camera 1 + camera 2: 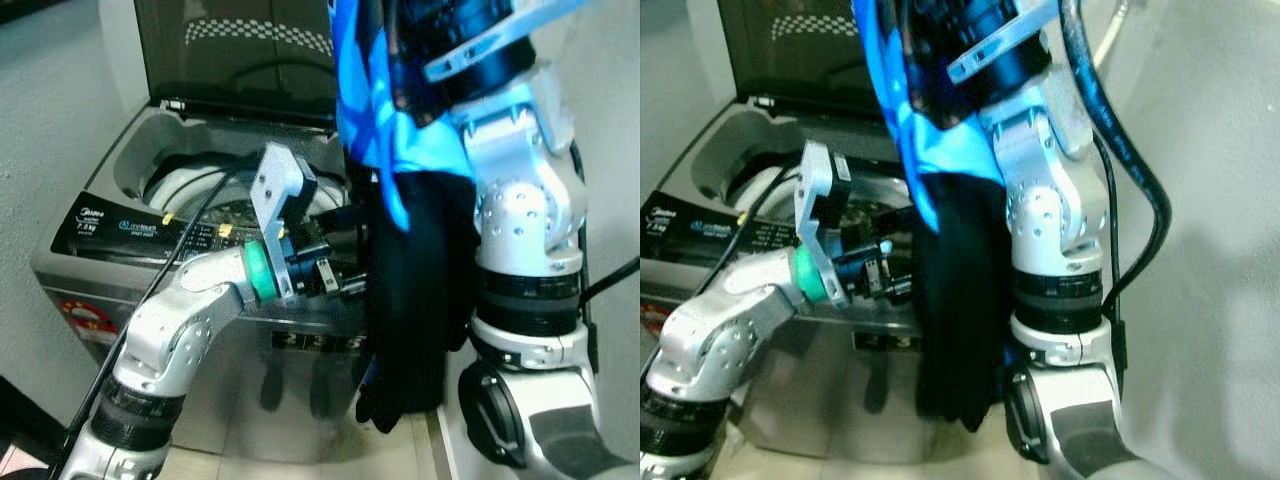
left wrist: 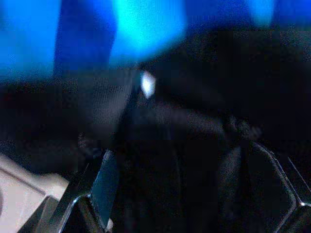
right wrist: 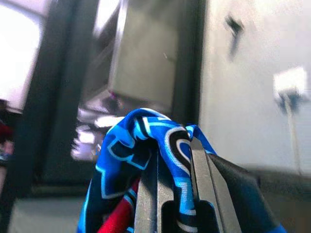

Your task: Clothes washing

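A blue patterned garment [image 1: 372, 110] with a long black part [image 1: 412, 290] hangs from high up, in front of the right side of the grey top-loading washing machine [image 1: 110, 235]. The machine's lid [image 1: 240, 50] stands open over the drum [image 1: 185, 185]. My right gripper [image 3: 177, 145] is raised above the machine and is shut on a fold of the blue cloth [image 3: 146, 133]. My left gripper [image 1: 348, 268] reaches in at panel height against the black part. Its fingers [image 2: 103, 187] are spread wide, open, with black cloth [image 2: 184, 145] between them.
White walls stand close on the left and right [image 1: 610, 130] of the machine. A black cable [image 1: 175, 250] runs along my left arm, and another [image 1: 1130, 150] loops beside my right arm. Pale floor [image 1: 320, 455] lies at the machine's foot.
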`<state>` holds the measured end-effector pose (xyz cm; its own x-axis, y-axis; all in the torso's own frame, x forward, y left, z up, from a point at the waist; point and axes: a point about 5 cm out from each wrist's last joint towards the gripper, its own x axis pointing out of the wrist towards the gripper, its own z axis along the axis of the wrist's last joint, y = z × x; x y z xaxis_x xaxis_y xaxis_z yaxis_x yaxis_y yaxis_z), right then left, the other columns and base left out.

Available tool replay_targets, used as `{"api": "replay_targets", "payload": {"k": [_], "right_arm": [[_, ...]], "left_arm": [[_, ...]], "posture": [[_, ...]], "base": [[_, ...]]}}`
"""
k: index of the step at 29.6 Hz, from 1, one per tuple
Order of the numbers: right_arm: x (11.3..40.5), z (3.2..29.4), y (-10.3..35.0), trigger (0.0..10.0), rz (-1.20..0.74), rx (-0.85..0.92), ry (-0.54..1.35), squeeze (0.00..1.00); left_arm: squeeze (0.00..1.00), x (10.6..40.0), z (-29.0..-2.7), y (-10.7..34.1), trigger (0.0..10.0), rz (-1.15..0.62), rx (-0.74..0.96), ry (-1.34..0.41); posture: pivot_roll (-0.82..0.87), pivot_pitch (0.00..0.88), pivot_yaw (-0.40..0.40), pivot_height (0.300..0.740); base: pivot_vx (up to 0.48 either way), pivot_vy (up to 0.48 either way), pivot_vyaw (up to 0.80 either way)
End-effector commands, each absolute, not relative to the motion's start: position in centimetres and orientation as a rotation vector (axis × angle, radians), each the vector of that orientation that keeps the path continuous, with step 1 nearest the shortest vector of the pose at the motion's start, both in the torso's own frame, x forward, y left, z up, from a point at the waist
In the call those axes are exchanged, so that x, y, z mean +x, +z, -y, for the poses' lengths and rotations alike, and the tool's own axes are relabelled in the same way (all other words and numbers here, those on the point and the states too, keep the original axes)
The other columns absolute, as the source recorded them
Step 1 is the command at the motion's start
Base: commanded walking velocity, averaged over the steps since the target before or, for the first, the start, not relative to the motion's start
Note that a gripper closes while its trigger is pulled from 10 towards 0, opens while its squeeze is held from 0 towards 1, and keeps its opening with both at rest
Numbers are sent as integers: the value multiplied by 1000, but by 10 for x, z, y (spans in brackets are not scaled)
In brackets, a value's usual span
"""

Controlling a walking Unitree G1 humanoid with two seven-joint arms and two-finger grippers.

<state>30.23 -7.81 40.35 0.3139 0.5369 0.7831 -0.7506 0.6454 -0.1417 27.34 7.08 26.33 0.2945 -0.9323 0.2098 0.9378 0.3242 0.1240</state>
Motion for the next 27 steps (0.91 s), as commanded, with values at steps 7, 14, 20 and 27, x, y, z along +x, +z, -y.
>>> {"api": "replay_targets", "payload": {"k": [7,14,20,27], "right_arm": [[304,72,386,10000,855,285,864,0],[289,66,408,10000,929,342,982,0],[280,69,415,10000,963,356,997,0],[283,85,411,10000,959,373,907,0]], "left_arm": [[0,269,-96,249,10000,212,-16,-1111],[0,316,-97,247,8314,211,-9,-813],[0,347,-111,270,0,279,-10,-626],[0,360,-146,294,0,367,49,-369]], "posture": [[49,27,-29,740],[54,25,-42,740],[38,19,-31,740],[30,25,-13,740]], "base": [[0,0,0],[0,0,0],[0,0,0],[0,0,0]]}}
